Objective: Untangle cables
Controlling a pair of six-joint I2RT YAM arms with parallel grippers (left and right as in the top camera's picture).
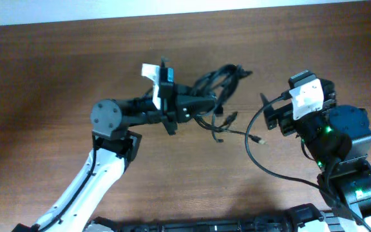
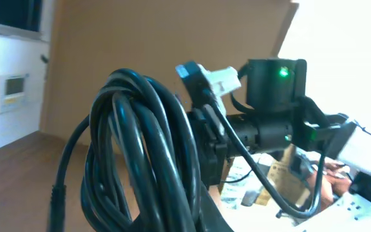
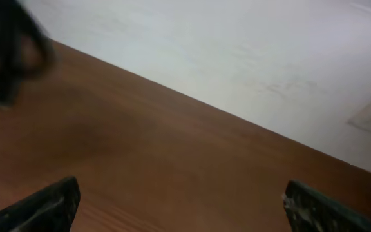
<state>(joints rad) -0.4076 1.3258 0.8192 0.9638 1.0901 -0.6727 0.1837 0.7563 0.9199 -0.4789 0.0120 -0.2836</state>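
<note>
Cables [image 1: 224, 80]: a bunch of black loops at mid-table, at the tip of your left arm [image 1: 140, 109].
Long axis: seen from overhead, the bunch runs from your left jaws toward the far right. Thin plug ends [image 1: 227, 121] trail to the near side.
Left jaws: clamped on the cables.
Right jaws: spread wide, holding nothing, over the bare table [image 3: 172, 129].

No legible txt, labels or nos. in any view.
</note>
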